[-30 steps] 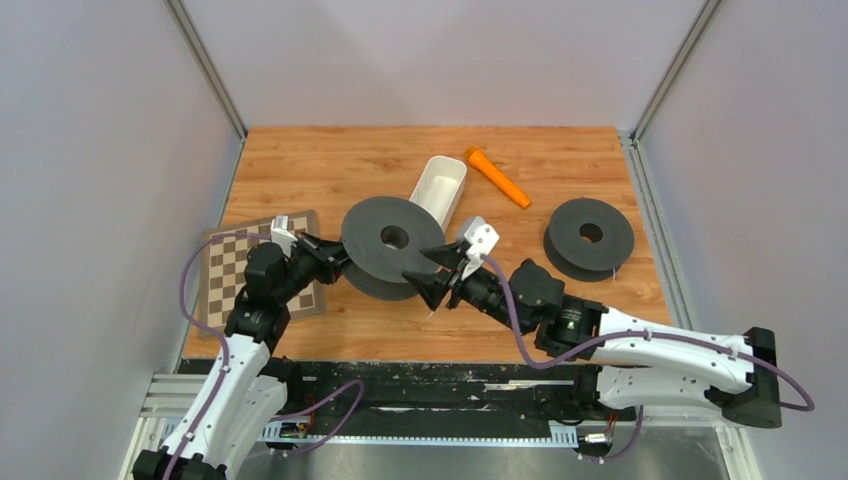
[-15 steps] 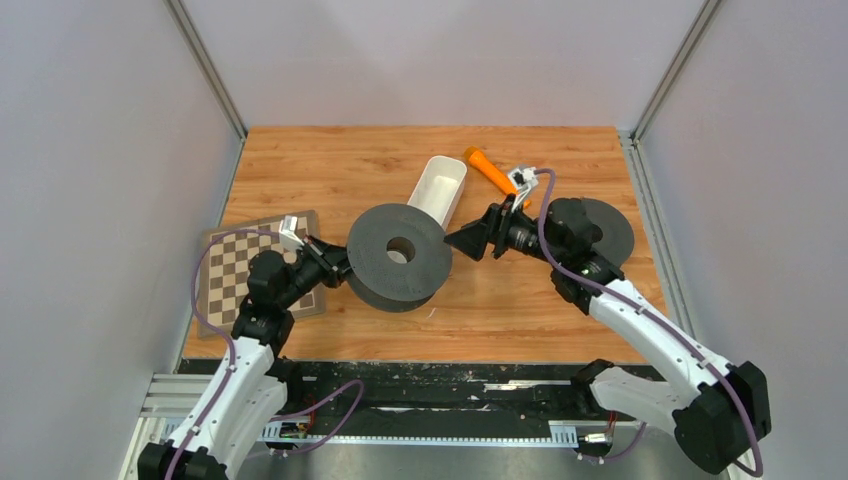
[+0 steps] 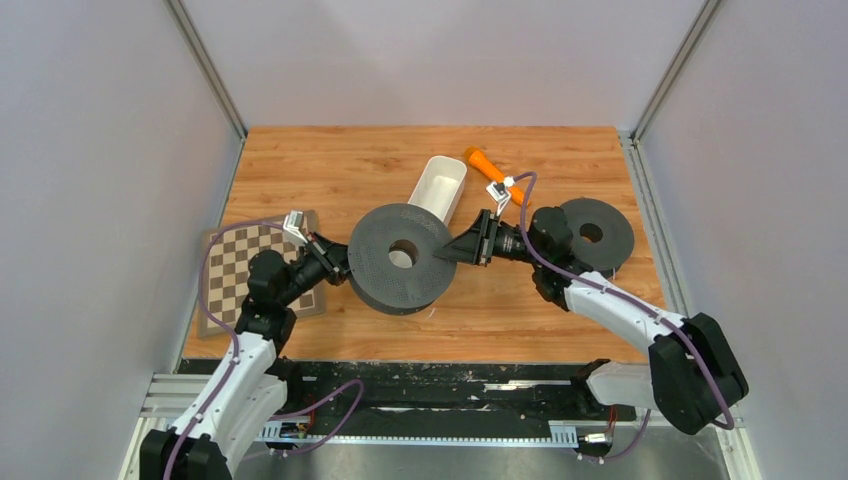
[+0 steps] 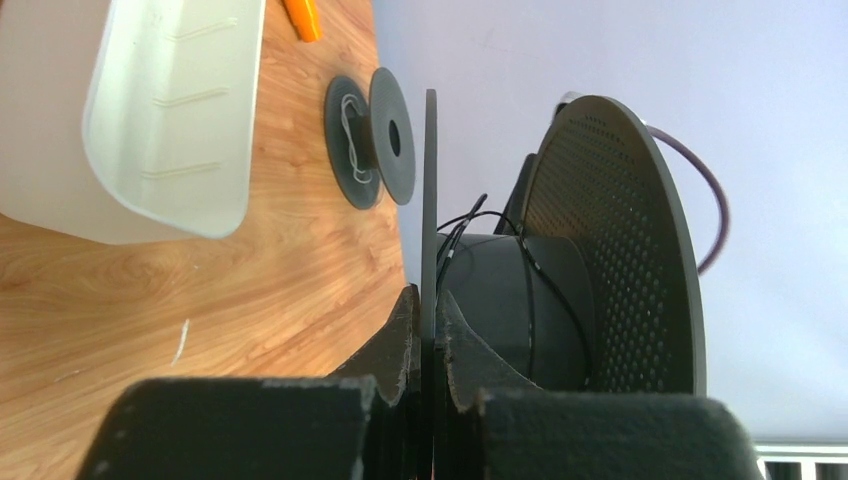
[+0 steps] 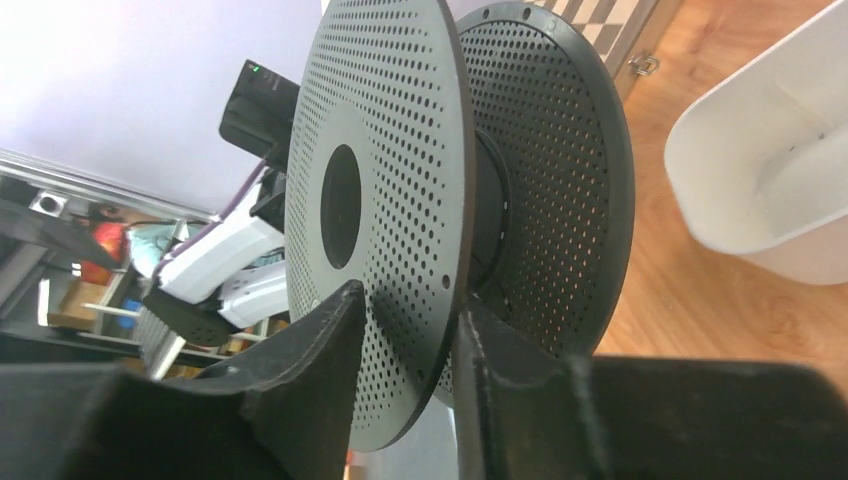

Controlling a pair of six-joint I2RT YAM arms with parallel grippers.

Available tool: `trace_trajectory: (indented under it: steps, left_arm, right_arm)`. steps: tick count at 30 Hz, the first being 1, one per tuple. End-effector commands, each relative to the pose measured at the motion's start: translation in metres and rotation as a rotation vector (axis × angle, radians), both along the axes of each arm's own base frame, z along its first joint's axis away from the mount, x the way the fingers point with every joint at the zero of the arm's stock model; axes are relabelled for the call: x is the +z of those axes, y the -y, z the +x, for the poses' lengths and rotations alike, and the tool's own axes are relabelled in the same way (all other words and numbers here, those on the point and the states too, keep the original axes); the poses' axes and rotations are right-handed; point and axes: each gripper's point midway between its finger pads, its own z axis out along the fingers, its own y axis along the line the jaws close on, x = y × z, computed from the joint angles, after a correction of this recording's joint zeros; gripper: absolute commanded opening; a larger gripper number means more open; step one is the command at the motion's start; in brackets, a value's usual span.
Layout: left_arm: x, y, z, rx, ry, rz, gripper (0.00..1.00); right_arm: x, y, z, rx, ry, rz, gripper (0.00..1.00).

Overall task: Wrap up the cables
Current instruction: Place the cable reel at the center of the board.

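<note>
On spool hub (image 4: 520,300), dark cable (image 4: 528,290), seemingly wound

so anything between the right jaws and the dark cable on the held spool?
Yes. The right gripper is closing on the spool's upper flange, and that flange hides the dark cable on the hub. The left gripper clamps the lower flange.

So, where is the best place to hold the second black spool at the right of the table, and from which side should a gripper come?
The second spool lies flat with its hole facing up, so its top flange rim is the easiest part. I would come from above at the near edge, one finger over the rim and one in the groove between the flanges, avoiding the whitish cable wound on the core.
</note>
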Motion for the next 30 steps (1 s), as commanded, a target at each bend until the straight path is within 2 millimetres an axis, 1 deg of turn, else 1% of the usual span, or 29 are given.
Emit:
trace_trajectory:
  steps: [1,3,6,7,8,9,12,16,19,22,25,30]
  left_arm:
    - [0.022,0.003,-0.001,-0.028,0.115,-0.017,0.0]
    - [0.019,0.005,0.0,-0.04,0.11,-0.017,0.0]
    - [0.014,0.007,-0.002,-0.062,0.095,-0.035,0.0]
    - [0.017,0.008,-0.003,-0.069,0.103,-0.047,0.03]
    - [0.015,0.009,-0.004,-0.08,0.102,-0.05,0.05]
    - [0.017,0.009,-0.005,-0.087,0.115,-0.052,0.09]
    - [0.016,0.01,-0.009,-0.096,0.135,-0.045,0.18]
    - [0.016,0.007,-0.012,-0.079,0.159,-0.039,0.24]
    - [0.015,0.006,-0.015,-0.075,0.163,-0.038,0.28]
    - [0.007,0.005,-0.018,-0.072,0.147,-0.035,0.32]
    - [0.002,0.004,-0.019,-0.065,0.138,-0.036,0.34]
    - [-0.005,0.003,-0.022,-0.057,0.119,-0.031,0.37]
  right_arm:
    - [0.032,0.001,-0.01,0.054,0.018,0.141,0.29]
    - [0.033,0.002,-0.01,0.054,0.008,0.159,0.16]
    - [0.033,0.006,-0.008,0.039,-0.029,0.203,0.0]
    - [0.035,0.009,-0.008,0.034,-0.04,0.227,0.0]
    - [0.036,0.011,-0.006,0.027,-0.056,0.247,0.0]
    - [0.04,0.015,-0.006,0.026,-0.055,0.278,0.0]
    - [0.04,0.02,-0.001,0.017,-0.111,0.336,0.0]
    - [0.041,0.022,0.004,0.009,-0.152,0.383,0.0]
    - [0.041,0.024,0.01,-0.01,-0.175,0.406,0.0]
    - [0.04,0.026,0.017,-0.04,-0.194,0.422,0.0]
    - [0.04,0.031,0.024,-0.068,-0.214,0.44,0.0]
    - [0.045,0.04,0.032,-0.096,-0.216,0.473,0.0]
